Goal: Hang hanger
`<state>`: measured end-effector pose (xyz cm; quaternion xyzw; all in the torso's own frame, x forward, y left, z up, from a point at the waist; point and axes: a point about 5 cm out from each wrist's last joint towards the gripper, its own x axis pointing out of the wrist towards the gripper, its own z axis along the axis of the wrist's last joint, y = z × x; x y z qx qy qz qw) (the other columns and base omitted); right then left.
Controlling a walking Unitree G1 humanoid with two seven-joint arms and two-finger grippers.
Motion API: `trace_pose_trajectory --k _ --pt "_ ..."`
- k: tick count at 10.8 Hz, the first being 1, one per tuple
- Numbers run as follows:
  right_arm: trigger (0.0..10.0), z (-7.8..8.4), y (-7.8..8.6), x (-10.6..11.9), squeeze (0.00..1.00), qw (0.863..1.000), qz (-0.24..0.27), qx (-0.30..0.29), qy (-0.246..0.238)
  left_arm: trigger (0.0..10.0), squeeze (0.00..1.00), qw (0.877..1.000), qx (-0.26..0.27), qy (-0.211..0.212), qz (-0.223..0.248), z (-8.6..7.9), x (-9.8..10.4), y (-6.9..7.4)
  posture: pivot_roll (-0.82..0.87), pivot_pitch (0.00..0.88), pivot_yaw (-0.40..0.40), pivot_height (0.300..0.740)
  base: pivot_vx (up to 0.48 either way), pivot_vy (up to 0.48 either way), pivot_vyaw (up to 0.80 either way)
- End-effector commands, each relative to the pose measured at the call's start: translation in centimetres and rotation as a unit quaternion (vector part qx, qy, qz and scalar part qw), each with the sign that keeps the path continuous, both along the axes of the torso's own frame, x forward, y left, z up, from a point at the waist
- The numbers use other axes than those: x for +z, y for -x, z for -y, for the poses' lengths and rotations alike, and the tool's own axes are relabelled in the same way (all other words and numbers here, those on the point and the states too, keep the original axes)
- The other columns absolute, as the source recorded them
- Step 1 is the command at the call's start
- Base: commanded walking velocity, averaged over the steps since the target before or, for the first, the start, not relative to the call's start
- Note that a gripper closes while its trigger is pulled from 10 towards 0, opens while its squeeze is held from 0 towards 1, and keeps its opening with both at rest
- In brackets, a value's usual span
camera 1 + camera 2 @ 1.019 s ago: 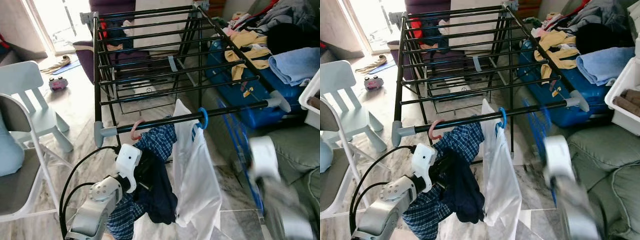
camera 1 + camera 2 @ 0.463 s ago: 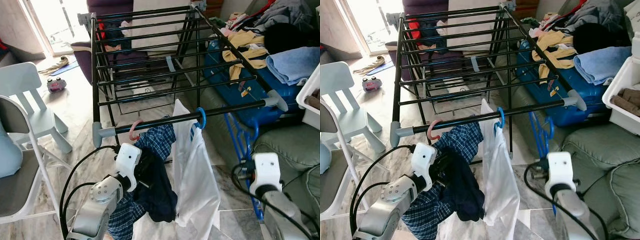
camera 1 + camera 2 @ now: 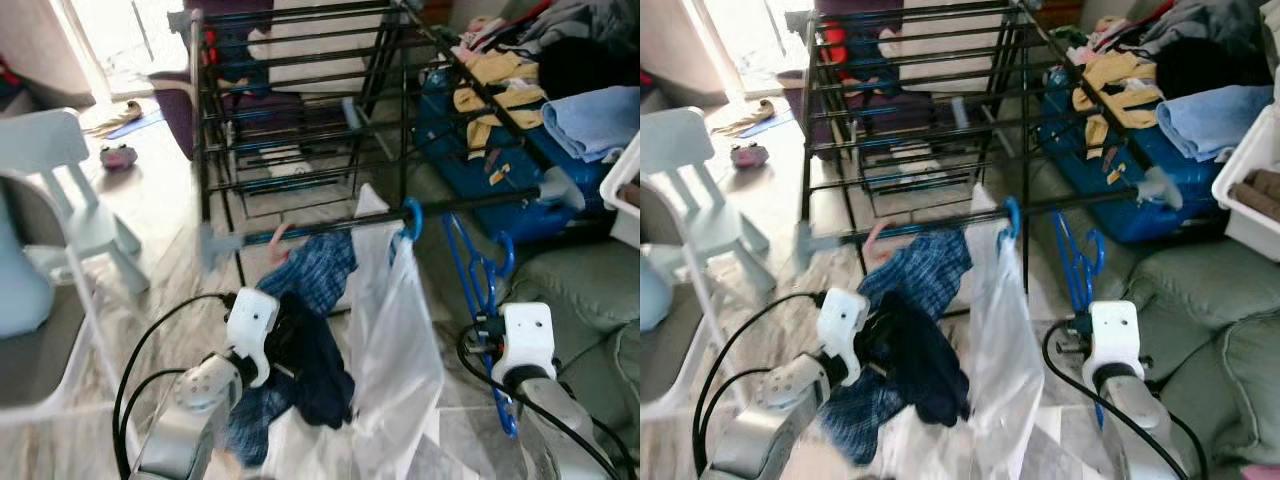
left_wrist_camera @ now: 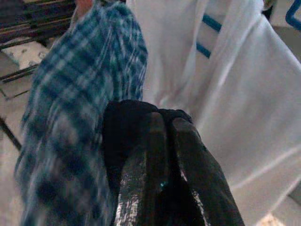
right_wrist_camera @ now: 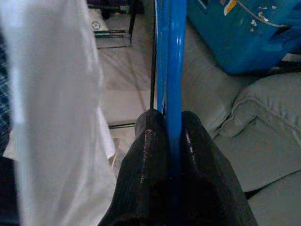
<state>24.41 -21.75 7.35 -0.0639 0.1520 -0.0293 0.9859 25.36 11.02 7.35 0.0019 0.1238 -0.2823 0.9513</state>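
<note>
At far left we see a pale chair on the marble floor. Beside it stands the black rack, its front rail running across the middle of the head views, which are a little blurred.

Our left gripper sits low and left of centre, below that rail. Its fingers are pressed together in the wrist view, with dark cloth bunched against the tips; we cannot tell for sure whether the cloth is pinched between them. A plaid shirt hangs from a pink hook on the rail, just beside this gripper.

Next along, a white shirt hangs from a blue hook on the same rail, touching the plaid shirt.

Right of the white shirt, our right gripper is clenched on the blue hanger: the wrist view shows its bar squeezed between both fingers. The hanger stands upright, below the rail's right end and apart from it, not yet hung.

Behind it lies a blue suitcase with clothes on top, and a grey couch sits at far right.
</note>
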Motion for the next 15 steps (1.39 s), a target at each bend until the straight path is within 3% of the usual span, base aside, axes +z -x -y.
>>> trace_pose_trajectory --k 1,4,5,8,13,15 --pt "10.0 -0.2 -0.3 0.5 0.00 1.000 0.010 0.001 -0.004 10.0 0.00 1.000 0.007 -0.004 0.020 -0.4 0.8 -0.2 -0.12 0.000 0.037 0.740 -0.352 0.000 0.00" --pt "10.0 -0.6 -0.9 0.2 0.00 1.000 0.008 0.000 -0.016 10.0 0.00 1.000 0.007 -0.007 0.019 -0.5 0.6 0.0 -0.11 0.000 0.043 0.740 -0.356 0.000 0.00" --pt "10.0 -0.6 -1.2 0.2 0.00 1.000 0.009 -0.003 -0.021 10.0 0.00 0.999 0.035 0.014 0.006 -1.1 0.6 -0.1 -0.10 0.000 0.049 0.740 -0.356 0.000 0.00" --pt "10.0 -0.5 -2.2 -0.3 0.00 1.000 0.001 -0.011 -0.025 10.0 0.00 0.997 0.082 0.006 0.002 -3.1 0.1 -0.4 -0.09 0.000 0.043 0.740 -0.355 0.000 0.00" --pt "10.0 -1.8 -2.8 -1.3 0.00 0.999 -0.016 0.022 -0.035 10.0 0.00 0.997 0.079 -0.002 0.001 -2.9 -0.7 -0.8 -0.09 0.000 0.039 0.740 -0.362 0.000 0.00" --pt "10.0 -1.2 -2.4 -1.7 0.00 0.999 -0.025 0.019 -0.034 10.0 0.00 0.997 0.077 -0.003 -0.005 -2.8 -1.2 -0.3 -0.10 0.000 0.047 0.740 -0.369 0.000 0.00"
